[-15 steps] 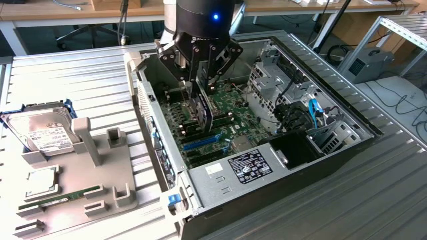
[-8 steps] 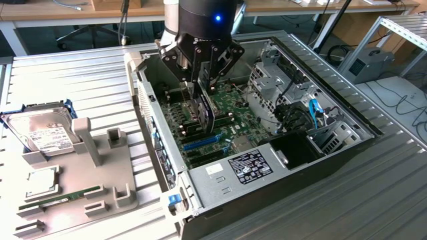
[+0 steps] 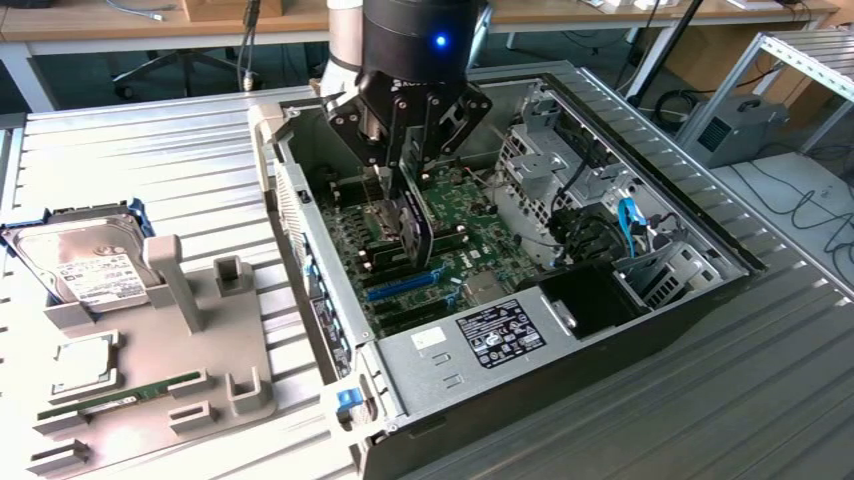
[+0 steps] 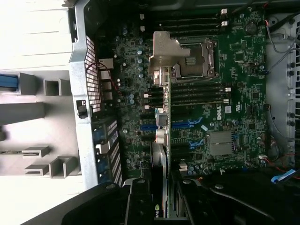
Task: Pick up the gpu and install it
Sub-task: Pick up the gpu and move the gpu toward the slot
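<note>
- A ribbed, pale metal table (image 3: 160, 160) carries the work; behind it stand wooden desks and an office chair, with loose cables on the floor at the exterior view's right.
- An open black computer case (image 3: 641, 350) lies on its side on the table, with its green motherboard (image 4: 234, 93) facing up.
- White letters reading "DELL" (image 4: 219, 111) are printed on the motherboard, beside the long black memory slots.
- A silver power supply box carries a black label (image 3: 497, 335) with white print too small to read.
- The gripper (image 3: 404, 175), black and angular, hangs over the middle of the case under a glossy black wrist with a blue light (image 3: 441, 41).
- Its fingers are closed on the gpu (image 3: 407, 235), a thin flat black card held on edge, upright, inside the case.
- The card's lower edge is still above the motherboard, crosswise to the blue expansion slots (image 4: 183, 124); it does not sit in one.
- In the wrist view the card appears edge-on, with a small green mark (image 4: 158, 208) near the fingers, too small to read.
- The CPU socket (image 4: 190, 60) is a square metal frame with a silvery plate just beside it.
- On the exterior view's left, a grey moulded fixture (image 3: 174, 330) with upright posts lies on the table.
- It holds a silver hard drive (image 3: 87, 265) in a blue frame, with an unreadable white label.
- Also on it are a square metal processor (image 3: 83, 362) and a narrow green RAM stick (image 3: 120, 395).
</note>
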`<action>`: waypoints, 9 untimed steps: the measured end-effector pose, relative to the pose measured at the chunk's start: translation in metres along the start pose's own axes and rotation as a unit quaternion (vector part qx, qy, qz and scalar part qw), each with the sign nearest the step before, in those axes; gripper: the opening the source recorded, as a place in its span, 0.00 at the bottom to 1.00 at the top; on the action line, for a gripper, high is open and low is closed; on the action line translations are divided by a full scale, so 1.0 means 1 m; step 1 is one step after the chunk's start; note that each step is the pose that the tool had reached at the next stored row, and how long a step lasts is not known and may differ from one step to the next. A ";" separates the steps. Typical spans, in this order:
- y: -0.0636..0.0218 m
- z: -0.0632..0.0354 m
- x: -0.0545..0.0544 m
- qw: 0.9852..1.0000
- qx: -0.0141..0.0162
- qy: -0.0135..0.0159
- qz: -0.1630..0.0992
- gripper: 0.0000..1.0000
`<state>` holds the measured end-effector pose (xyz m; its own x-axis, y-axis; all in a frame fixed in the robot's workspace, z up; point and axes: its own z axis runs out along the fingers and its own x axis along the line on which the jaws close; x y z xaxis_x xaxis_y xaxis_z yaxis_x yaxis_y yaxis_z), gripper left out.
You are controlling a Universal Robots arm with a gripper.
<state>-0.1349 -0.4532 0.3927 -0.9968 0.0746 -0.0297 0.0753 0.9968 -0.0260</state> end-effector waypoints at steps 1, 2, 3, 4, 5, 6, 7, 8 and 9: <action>0.0001 0.0005 -0.001 1.000 0.000 0.000 0.000 0.26; 0.0001 0.0007 -0.001 1.000 0.000 0.000 0.000 0.26; 0.0001 0.0009 -0.001 1.000 0.000 0.000 0.000 0.26; 0.0002 0.0011 -0.001 1.000 0.000 0.000 0.000 0.26; 0.0002 0.0013 -0.002 1.000 0.001 0.000 0.000 0.26; 0.0002 0.0015 -0.002 1.000 0.001 0.000 0.000 0.26; 0.0003 0.0017 -0.002 1.000 0.001 0.000 0.000 0.26; 0.0003 0.0019 -0.002 1.000 0.001 0.000 0.000 0.26; 0.0003 0.0021 -0.003 1.000 0.001 0.000 0.000 0.26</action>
<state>-0.1321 -0.4532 0.3907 -0.9968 0.0746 -0.0299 0.0754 0.9968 -0.0279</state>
